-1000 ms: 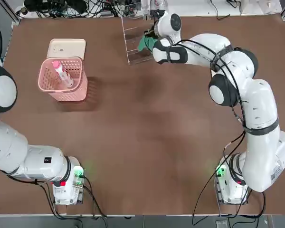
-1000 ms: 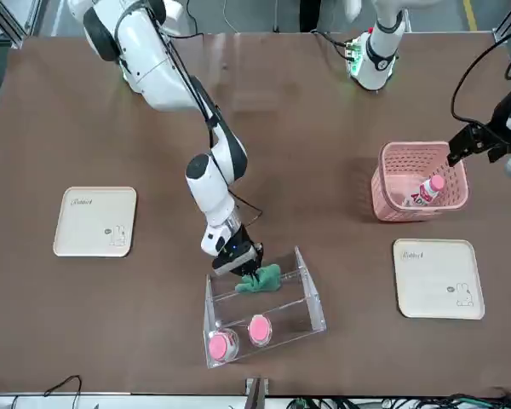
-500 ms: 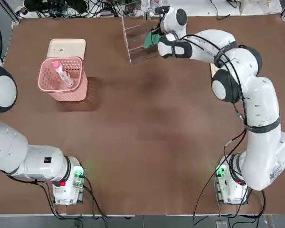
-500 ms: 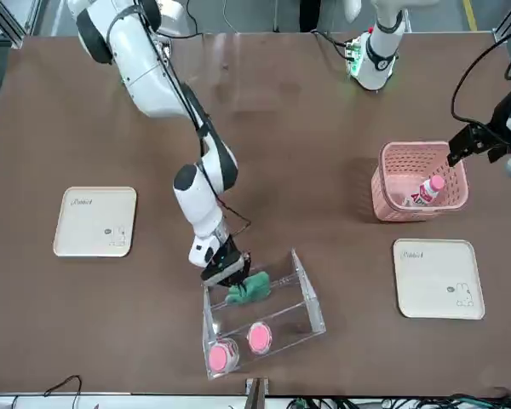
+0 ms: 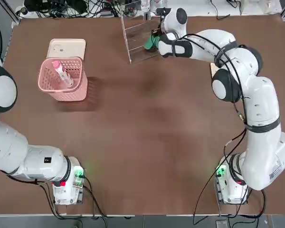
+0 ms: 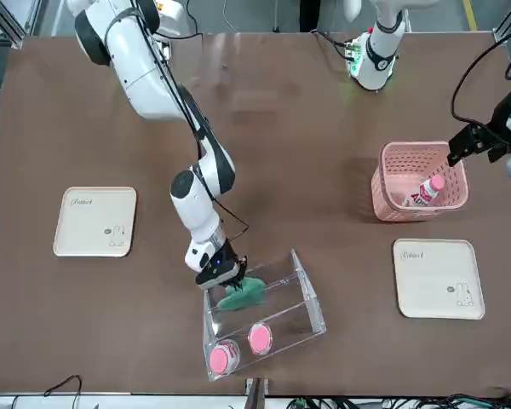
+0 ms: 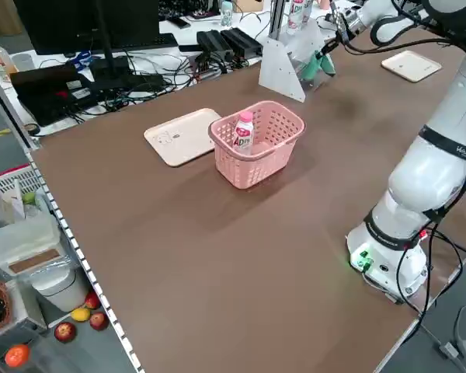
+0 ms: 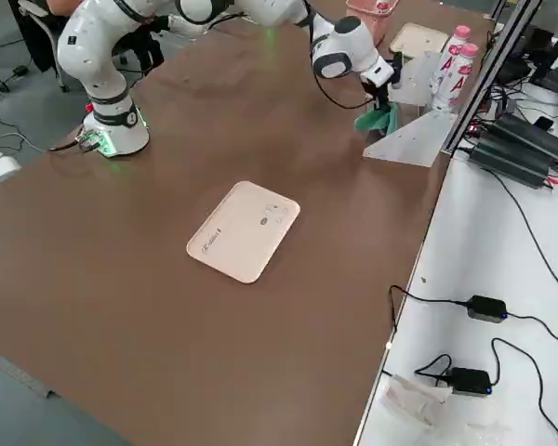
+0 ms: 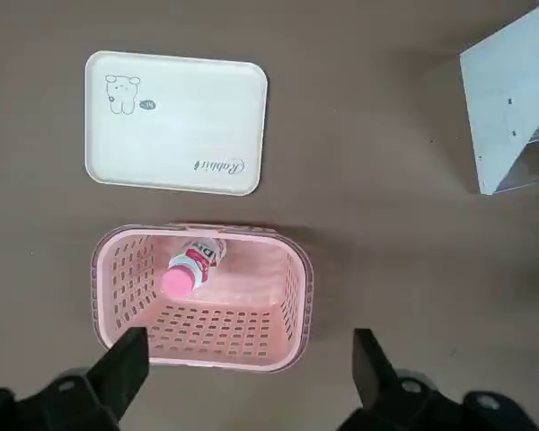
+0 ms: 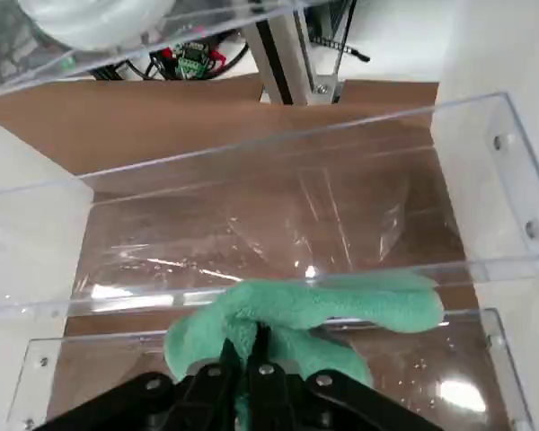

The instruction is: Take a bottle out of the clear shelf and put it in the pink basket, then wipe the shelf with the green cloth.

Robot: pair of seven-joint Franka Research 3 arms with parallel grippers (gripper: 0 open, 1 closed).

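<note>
On brown table [image 5: 147, 133], right gripper [image 6: 222, 277] clamping green cloth [image 6: 243, 294] inside clear shelf [image 6: 302, 290] (cables behind), left gripper [image 9: 251, 359] spread, empty.

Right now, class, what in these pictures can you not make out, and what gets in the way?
- Left pincer: absent from the top view, cut off by its edge.
- Bottle label's fine print: too small in every view.
- Green cloth: half hidden in the top view by the right pincer.
</note>
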